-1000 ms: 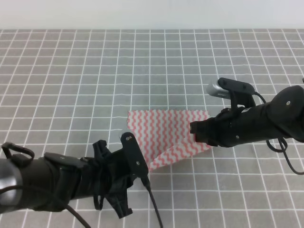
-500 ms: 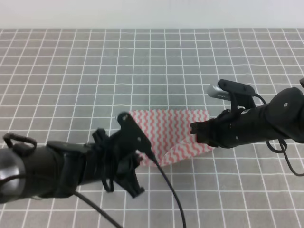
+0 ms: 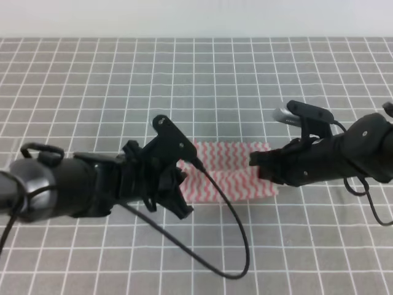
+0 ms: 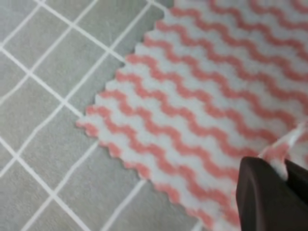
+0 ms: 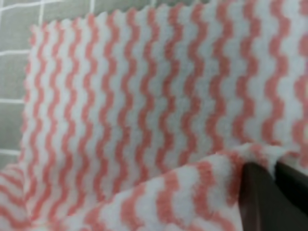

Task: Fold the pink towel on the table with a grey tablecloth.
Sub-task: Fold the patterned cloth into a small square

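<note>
pink towel (image 3: 236, 173) with wavy stripes, doubled over, lying on grey gridded tablecloth (image 3: 202, 80)

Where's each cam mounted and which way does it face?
Exterior high: above, looking down at grey table; both arms, left gripper, right gripper at pink towel.
Left wrist: on left arm, close down at towel corner; dark finger lower right.
Right wrist: on right arm, close on towel; fingers pinching a fold.
All three share the towel.

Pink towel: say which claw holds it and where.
Both: left claw and right claw each pinch a raised bit of the pink towel at its edge.
</note>
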### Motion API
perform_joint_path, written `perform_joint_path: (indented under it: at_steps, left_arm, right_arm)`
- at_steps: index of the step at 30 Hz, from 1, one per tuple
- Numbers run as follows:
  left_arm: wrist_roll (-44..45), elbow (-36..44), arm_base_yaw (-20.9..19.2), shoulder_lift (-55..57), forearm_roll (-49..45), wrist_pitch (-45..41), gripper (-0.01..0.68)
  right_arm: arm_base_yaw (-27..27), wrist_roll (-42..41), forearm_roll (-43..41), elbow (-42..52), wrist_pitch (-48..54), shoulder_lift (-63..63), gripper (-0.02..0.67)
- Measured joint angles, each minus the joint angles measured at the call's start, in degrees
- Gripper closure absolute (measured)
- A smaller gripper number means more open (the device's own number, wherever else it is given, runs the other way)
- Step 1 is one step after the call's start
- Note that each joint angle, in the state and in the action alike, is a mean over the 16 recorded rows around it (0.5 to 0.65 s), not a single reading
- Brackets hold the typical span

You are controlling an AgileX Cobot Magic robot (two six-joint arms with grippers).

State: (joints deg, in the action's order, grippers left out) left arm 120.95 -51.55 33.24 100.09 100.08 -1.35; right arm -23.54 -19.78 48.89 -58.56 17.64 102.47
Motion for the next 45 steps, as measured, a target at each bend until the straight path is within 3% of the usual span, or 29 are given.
perform_joint_path:
  at_steps: [45]
  left_arm:
    - [0.5, -9.1, -1.7, 7.4, 0.1, 1.9, 0.674]
  right_arm:
    - [3.5, 0.0, 1.4, -5.3, 2.3, 4.8, 0.664]
